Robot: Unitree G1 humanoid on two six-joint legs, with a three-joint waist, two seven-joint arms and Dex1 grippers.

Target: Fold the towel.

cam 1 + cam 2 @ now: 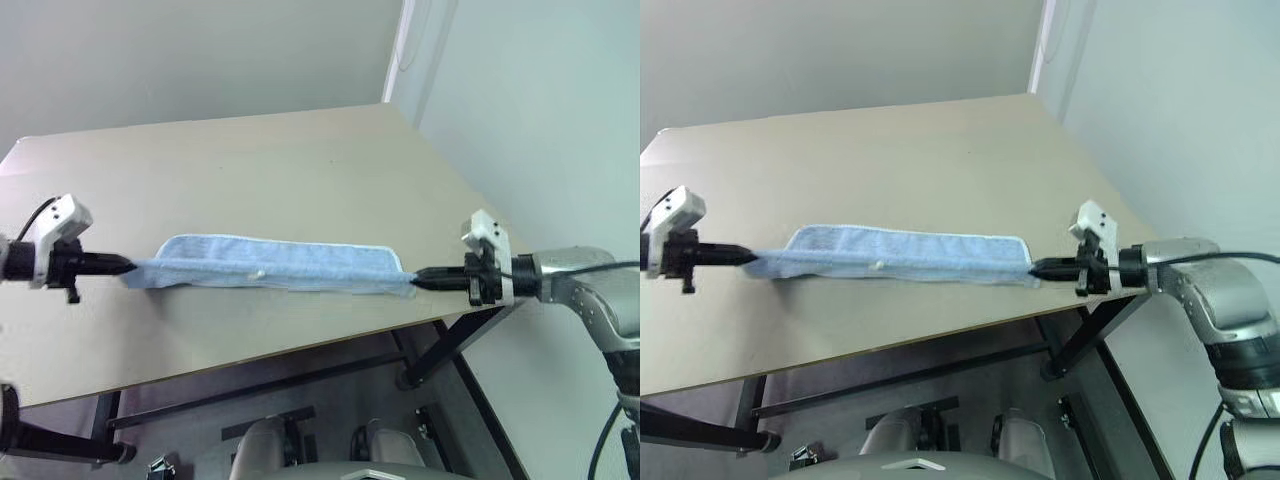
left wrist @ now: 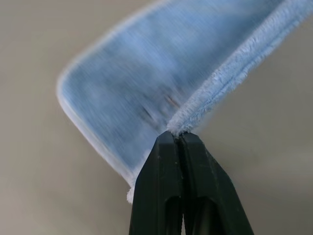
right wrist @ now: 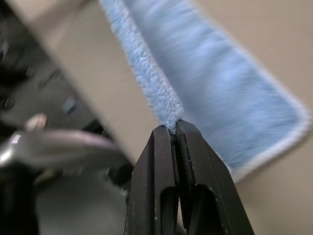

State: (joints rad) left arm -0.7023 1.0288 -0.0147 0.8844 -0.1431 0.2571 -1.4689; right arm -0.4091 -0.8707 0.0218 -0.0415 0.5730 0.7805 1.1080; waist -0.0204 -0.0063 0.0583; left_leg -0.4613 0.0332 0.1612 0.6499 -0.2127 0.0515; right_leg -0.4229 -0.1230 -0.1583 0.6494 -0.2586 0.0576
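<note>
Two pinch grips in place, one at each end of the towel [image 1: 270, 264]. My left gripper [image 1: 128, 266] is clamped tight on the left end; the left wrist view shows both black fingers [image 2: 161, 186] pressed together with a fluffy ridge of terry coming out between the tips. My right gripper [image 1: 414, 279] is likewise closed on the right end, pads [image 3: 159, 171] meeting on the same thick ridge of cloth.

Reason for the hold: gripping the two ends of one long line stretches that line taut between the hands, so the light blue cloth runs as a straight band from about 9 o'clock to 3 o'clock across the head view. The stretch keeps the layers aligned and stops the middle sagging.

Towel position: a long narrow strip over the near part of the beige table [image 1: 300, 170], just inside its front edge. Whitish edging runs along the far long side, curving round at both ends. A small white tag [image 1: 260, 272] shows near mid-length on the near side. The wrist views show a flat panel lying beyond the held ridge, so I judge it is still being doubled lengthwise. The held edge is lifted clear of the tabletop.

Judgement: one lengthwise fold is under way; a crosswise fold, end to end, looks the likely remainder. Risk: the right end sits close to the table's corner at 3 o'clock and could slip off.
</note>
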